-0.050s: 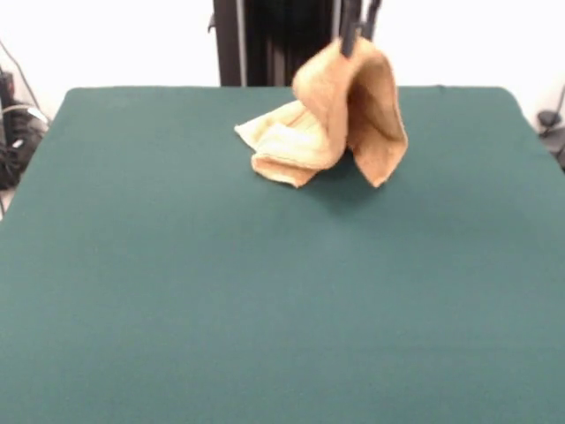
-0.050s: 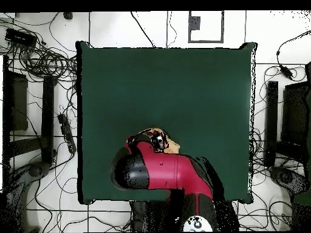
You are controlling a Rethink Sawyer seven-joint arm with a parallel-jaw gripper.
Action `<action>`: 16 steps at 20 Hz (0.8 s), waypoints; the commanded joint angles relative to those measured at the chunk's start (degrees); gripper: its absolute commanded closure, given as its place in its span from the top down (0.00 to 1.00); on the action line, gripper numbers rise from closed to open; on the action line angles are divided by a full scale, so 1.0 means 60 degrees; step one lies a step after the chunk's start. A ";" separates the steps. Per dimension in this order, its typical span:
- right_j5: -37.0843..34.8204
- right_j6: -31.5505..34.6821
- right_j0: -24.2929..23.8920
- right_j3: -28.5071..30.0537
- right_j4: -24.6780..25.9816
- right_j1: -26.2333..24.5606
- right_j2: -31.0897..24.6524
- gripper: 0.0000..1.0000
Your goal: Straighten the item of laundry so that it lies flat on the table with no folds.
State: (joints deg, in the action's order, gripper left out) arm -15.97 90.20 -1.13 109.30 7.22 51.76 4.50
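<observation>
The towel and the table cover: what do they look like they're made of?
The towel: soft orange-tan cloth, matte, probably terry; it drapes in limp folds from the gripper and bunches on the table, with a paler banded part at its lower left. The table cover: plain dark green fabric, matte and smooth, likely a thin cloth; no shine or weave shows.

Only the lifted towel point(image 1: 340, 115) obstructs; the table point(image 1: 265, 309) elsewhere lies open.
</observation>
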 commanded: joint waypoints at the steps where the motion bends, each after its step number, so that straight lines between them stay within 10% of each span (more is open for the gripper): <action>1: 0.1157 0.3054 0.1160 0.0870 -0.0954 -0.0600 -0.0814 0.00; 10: 0.0625 0.3031 0.1295 0.1249 -0.2586 -0.0792 -0.1902 0.00; 16: -0.0422 0.3266 0.3199 -0.0229 -0.3143 -0.1846 -0.0062 0.00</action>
State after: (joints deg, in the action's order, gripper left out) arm -10.42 90.69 9.22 112.41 -5.79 46.93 3.16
